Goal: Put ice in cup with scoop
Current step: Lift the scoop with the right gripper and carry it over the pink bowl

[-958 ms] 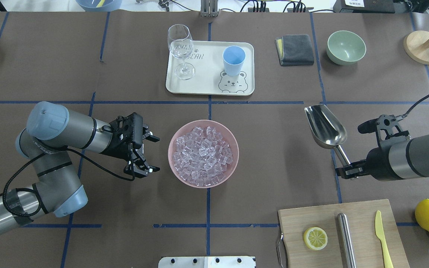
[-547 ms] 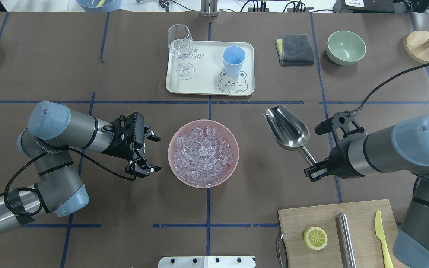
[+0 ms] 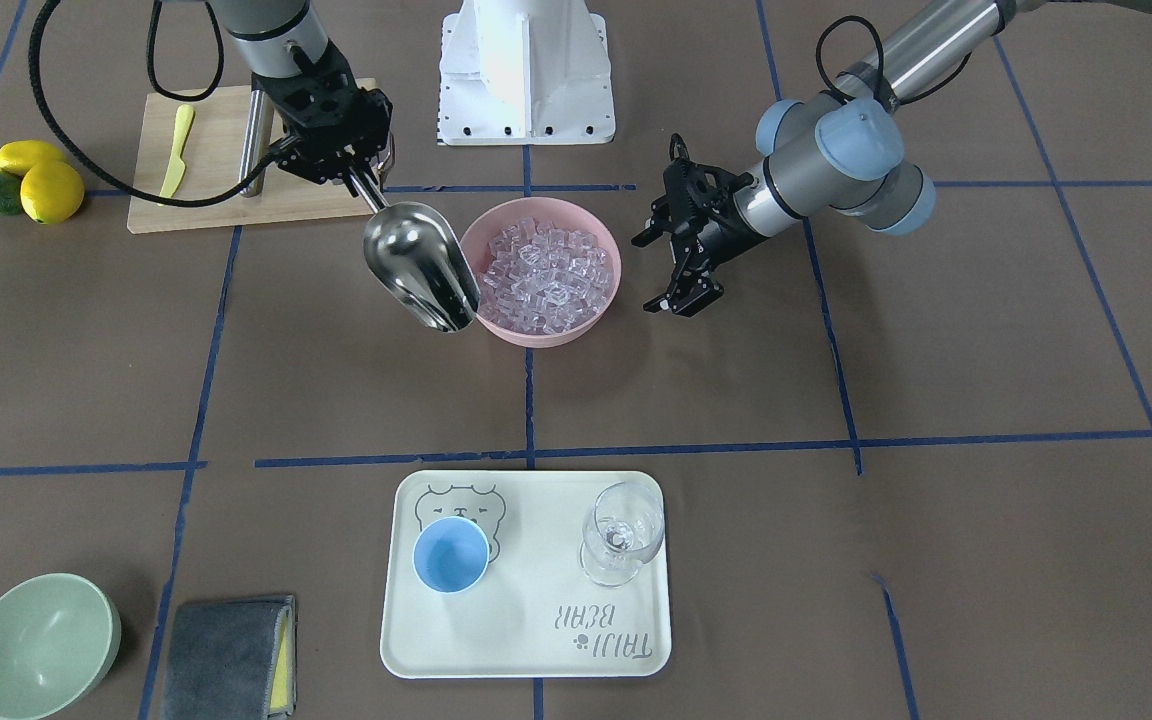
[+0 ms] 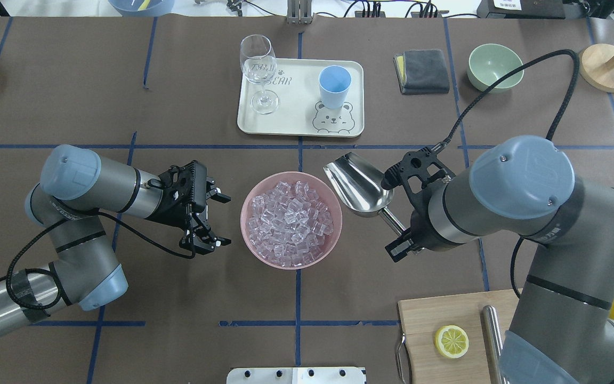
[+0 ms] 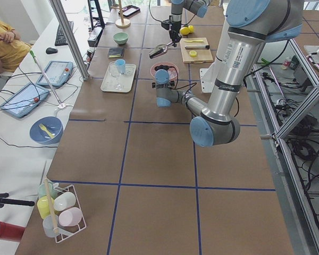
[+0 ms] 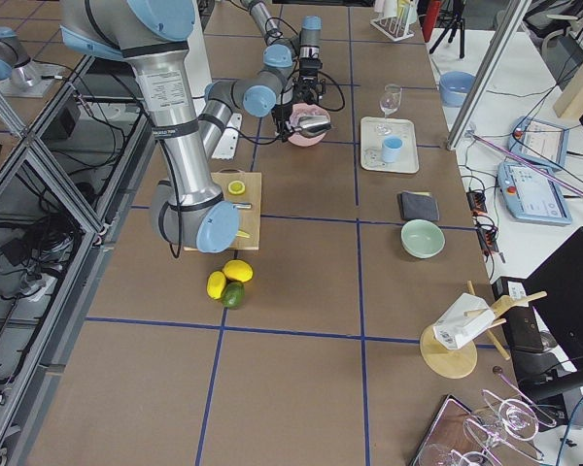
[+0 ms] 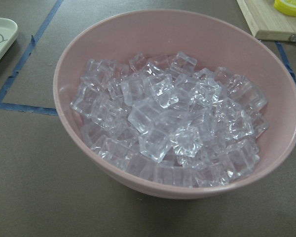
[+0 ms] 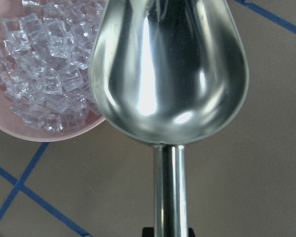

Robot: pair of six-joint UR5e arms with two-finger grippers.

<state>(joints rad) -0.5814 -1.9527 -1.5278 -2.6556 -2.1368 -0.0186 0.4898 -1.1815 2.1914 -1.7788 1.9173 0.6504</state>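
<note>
The ice (image 4: 291,218) is a heap of clear cubes in a pink bowl (image 4: 248,234) at the table's middle. It also shows in the left wrist view (image 7: 172,128) and the right wrist view (image 8: 44,64). My right gripper (image 4: 400,244) is shut on the thin handle of the steel scoop (image 4: 359,184). The scoop (image 8: 167,69) is empty and held above the table. Its mouth is beside the bowl's right rim. The light-blue cup (image 4: 334,86) stands upright and empty on a cream tray (image 4: 285,120). My left gripper (image 4: 224,220) is open and empty, left of the bowl.
A wine glass (image 4: 259,69) stands on the tray's left. A grey cloth (image 4: 421,71), a green bowl (image 4: 495,66) and a wooden stand (image 4: 605,66) are at the far right. A cutting board (image 4: 435,314) with a lemon slice (image 4: 451,341) and a steel cylinder (image 4: 493,336) lies near right.
My right arm has carried the scoop leftward, from the table's right side to the bowl's right rim. The left arm has hardly moved.
</note>
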